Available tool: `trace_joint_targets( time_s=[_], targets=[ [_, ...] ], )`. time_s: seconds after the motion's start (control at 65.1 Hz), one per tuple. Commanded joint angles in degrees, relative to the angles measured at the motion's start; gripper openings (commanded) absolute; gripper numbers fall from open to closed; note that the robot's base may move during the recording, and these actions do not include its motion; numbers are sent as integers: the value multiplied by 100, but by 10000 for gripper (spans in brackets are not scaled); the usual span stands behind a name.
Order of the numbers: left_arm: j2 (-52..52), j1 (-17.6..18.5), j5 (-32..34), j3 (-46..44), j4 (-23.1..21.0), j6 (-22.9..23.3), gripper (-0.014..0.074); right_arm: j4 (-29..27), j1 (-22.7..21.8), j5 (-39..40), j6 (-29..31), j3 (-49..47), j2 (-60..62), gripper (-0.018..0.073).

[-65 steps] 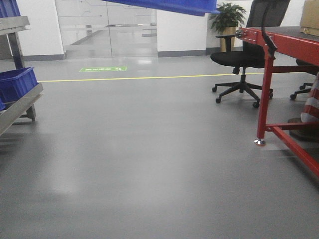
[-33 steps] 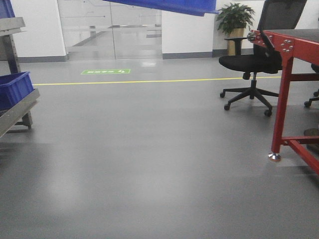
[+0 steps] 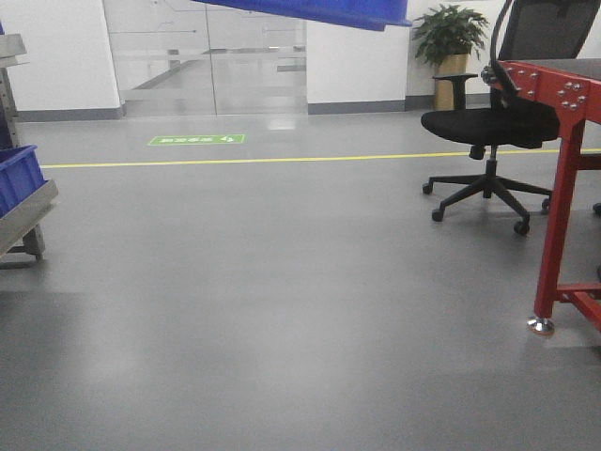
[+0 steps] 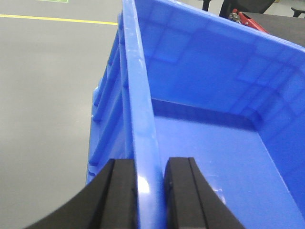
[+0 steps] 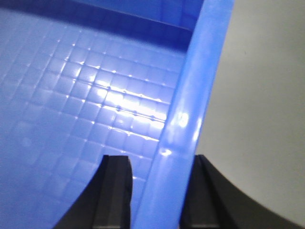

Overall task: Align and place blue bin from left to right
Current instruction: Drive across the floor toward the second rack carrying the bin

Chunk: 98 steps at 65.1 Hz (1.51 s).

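In the front view the top edge cuts the bright blue rectangular plastic bin (image 3: 310, 9) to a slanted strip at upper centre, and the marks on the green rectangular floor sign (image 3: 196, 140) are too small to read. The right edge cuts the red metal table (image 3: 562, 216), the left edge the dark blue plastic tub (image 3: 17, 178), and each wrist view's bottom edge the black left gripper (image 4: 149, 191) and right gripper (image 5: 159, 191)

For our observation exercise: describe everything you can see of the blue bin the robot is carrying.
The blue bin is a bright blue, glossy plastic crate with a lipped rim, ribbed outer walls and a grid-textured bottom. What shows of its inside looks empty. It hangs tilted above the grey floor, with the left gripper and right gripper each clamped across its rim.
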<state>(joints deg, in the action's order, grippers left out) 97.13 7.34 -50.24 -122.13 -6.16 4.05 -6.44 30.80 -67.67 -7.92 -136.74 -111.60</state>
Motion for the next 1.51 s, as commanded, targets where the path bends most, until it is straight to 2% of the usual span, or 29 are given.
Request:
trace_joint_targets(
  time_s=[0.0,1.491],
  targets=[
    [-205,92,625,-154,-479,-56,-111,-137,28,514,-101,-77,74,-153],
    [-205,92,624,-154,-467,-56,-111,-137,28,514,-101,-77,74,-153]
  ],
)
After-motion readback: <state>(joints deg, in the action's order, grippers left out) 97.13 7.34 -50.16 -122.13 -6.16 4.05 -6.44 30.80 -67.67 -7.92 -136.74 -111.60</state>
